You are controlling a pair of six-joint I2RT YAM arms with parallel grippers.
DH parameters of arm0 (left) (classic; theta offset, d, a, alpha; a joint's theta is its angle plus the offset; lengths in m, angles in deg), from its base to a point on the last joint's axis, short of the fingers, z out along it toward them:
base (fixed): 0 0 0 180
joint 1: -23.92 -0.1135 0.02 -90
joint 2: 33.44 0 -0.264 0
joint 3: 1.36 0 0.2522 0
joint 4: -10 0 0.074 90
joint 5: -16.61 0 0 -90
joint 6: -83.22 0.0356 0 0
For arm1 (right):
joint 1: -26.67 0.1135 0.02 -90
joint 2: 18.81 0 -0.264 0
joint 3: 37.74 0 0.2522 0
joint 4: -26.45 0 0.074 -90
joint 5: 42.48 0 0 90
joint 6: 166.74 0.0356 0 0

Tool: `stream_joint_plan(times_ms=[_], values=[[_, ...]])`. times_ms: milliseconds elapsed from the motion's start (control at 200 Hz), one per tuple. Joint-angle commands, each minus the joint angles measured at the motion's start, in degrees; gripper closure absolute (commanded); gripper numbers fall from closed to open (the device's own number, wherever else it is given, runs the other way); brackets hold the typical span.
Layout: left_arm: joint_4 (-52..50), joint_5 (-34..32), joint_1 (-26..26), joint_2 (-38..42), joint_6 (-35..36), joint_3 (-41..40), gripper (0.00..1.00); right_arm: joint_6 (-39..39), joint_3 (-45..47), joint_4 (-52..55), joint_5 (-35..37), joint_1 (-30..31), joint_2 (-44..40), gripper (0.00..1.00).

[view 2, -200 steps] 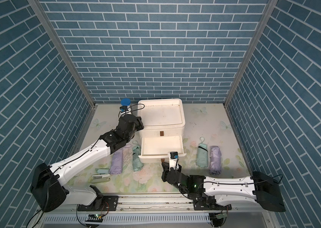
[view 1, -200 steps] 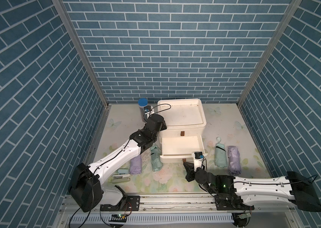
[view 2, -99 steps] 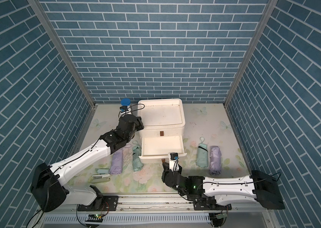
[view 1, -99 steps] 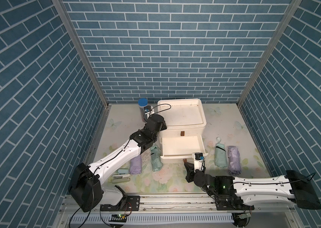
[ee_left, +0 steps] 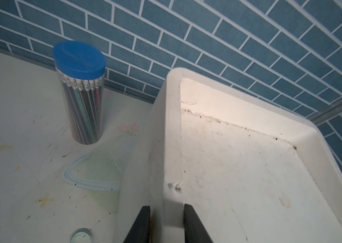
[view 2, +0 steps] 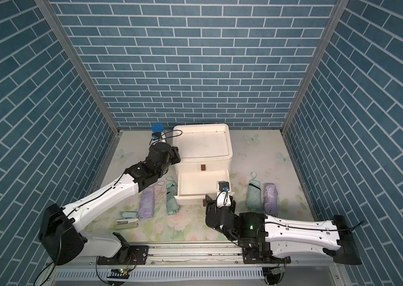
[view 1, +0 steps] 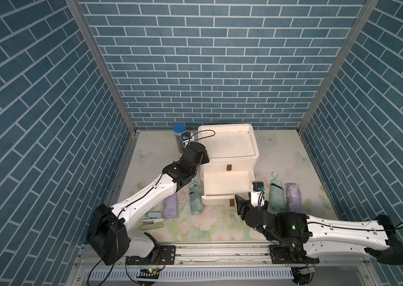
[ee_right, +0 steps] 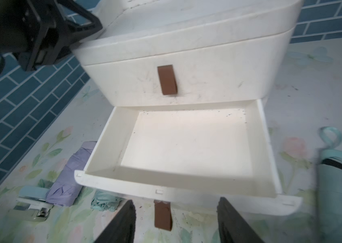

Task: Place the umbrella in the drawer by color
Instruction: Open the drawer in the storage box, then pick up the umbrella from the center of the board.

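A white two-drawer cabinet (view 1: 227, 141) stands at the back. Its lower drawer (view 1: 227, 184) is pulled out and empty (ee_right: 187, 143). My right gripper (ee_right: 176, 203) is open in front of it, with the brown handle strap (ee_right: 162, 214) hanging untouched between the fingers. My left gripper (ee_left: 167, 207) straddles the cabinet's top rim (ee_left: 171, 147), jaws slightly apart from it. Left of the drawer lie a purple umbrella (view 1: 170, 209), a patterned one (view 1: 182, 198) and a mint one (view 1: 195, 198). On the right lie a mint umbrella (view 1: 277, 195) and a purple umbrella (view 1: 293, 198).
A clear pencil jar with a blue lid (view 1: 180, 138) stands by the cabinet's back left corner. A stapler (view 1: 152, 222) lies near the front left, beside the purple umbrella. Brick-patterned walls close in the floral mat on three sides.
My right gripper has opened and let go of the lower drawer's brown strap. The left gripper's jaws have loosened on the cabinet rim. The drawer stays pulled out.
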Motion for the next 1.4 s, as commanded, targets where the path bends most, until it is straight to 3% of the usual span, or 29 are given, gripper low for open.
stream_joint_plan(times_ms=[0,165,310,470,625,805,1110,1290,1395], values=[[-6.0,4.5,0.1,-0.8,0.9,1.5,0.58,-0.4,-5.9,16.4,0.4,-10.6,-0.6,0.36],[-5.9,7.2,0.1,2.0,3.4,3.5,0.5,-9.5,-8.9,18.6,-10.8,-31.9,-0.9,0.32],[-3.9,8.7,0.1,6.7,5.9,2.4,0.48,-15.3,-4.0,14.9,-19.9,-50.6,2.6,0.3],[-1.2,10.2,0.2,12.6,8.1,-0.1,0.46,-15.7,2.6,5.5,-27.2,-63.4,4.2,0.22],[3.2,15.6,0.2,18.0,9.5,-4.3,0.44,-17.1,8.0,-1.2,-34.4,-75.8,10.1,0.15],[4.1,16.8,0.2,20.5,9.6,-6.4,0.44,-19.1,9.9,-3.7,-32.5,-79.2,14.0,0.14],[6.0,18.6,0.2,19.9,8.7,-7.7,0.46,-19.8,13.5,-9.1,-37.6,-80.7,18.1,0.28],[5.9,18.6,0.1,20.4,8.5,-8.5,0.46,-20.4,12.2,-7.9,-36.6,-80.7,17.3,0.44],[5.8,18.2,0.2,20.8,8.5,-8.7,0.46,-20.9,11.4,-7.3,-36.7,-80.7,15.3,0.63]])
